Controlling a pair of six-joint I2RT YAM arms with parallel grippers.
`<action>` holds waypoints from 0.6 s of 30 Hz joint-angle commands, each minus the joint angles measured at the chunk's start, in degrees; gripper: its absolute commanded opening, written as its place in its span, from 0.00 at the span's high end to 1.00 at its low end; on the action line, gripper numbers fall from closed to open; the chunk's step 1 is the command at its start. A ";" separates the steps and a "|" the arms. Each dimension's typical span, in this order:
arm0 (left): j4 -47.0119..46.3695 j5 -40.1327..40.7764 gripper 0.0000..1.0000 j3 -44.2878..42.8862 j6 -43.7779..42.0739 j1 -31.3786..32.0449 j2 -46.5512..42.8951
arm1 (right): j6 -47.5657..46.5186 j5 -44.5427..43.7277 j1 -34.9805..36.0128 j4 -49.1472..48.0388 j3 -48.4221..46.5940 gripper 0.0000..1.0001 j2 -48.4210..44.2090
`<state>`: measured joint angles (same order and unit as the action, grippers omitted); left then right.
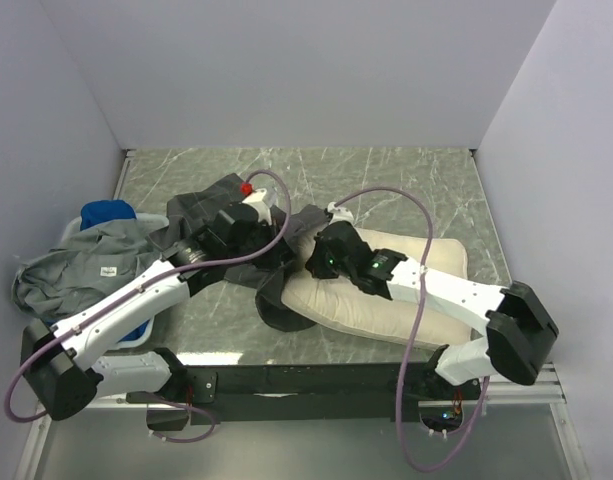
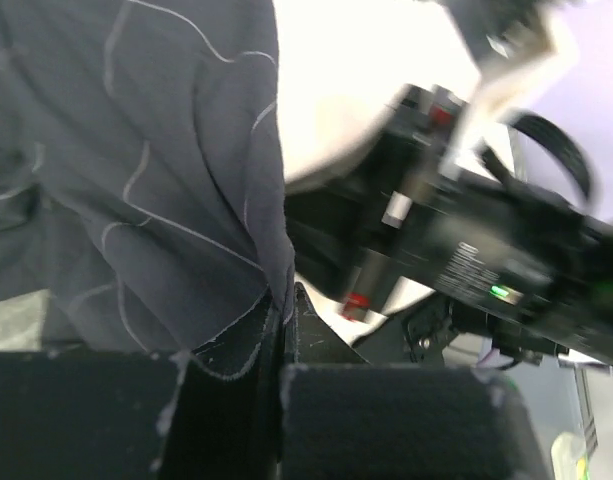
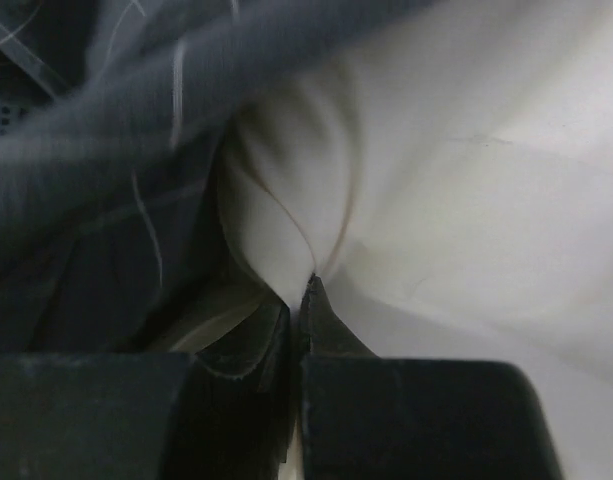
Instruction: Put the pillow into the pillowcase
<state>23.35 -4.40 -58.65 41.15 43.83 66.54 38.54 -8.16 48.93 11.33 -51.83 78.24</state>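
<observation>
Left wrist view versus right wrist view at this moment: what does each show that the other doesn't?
Left wrist only: the left gripper shut on an edge of the dark charcoal, grid-patterned fabric pillowcase, and the right arm's black body with a green light. Right wrist only: the right gripper shut on a pinched fold of the cream-white soft pillow. Both: pillowcase fabric lying against the pillow.

A robotics lab cell is indicated: a marbled table (image 1: 406,180) is enclosed by white partition walls (image 1: 286,70) at upper frame.
</observation>
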 commanded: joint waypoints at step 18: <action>-4.36 11.35 0.82 -5.59 4.38 11.10 7.09 | 11.38 -9.42 -3.12 -13.89 -1.70 0.86 2.10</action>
<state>21.06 2.42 -59.70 44.93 55.53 69.89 46.65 -15.00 44.38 5.96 -53.43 82.43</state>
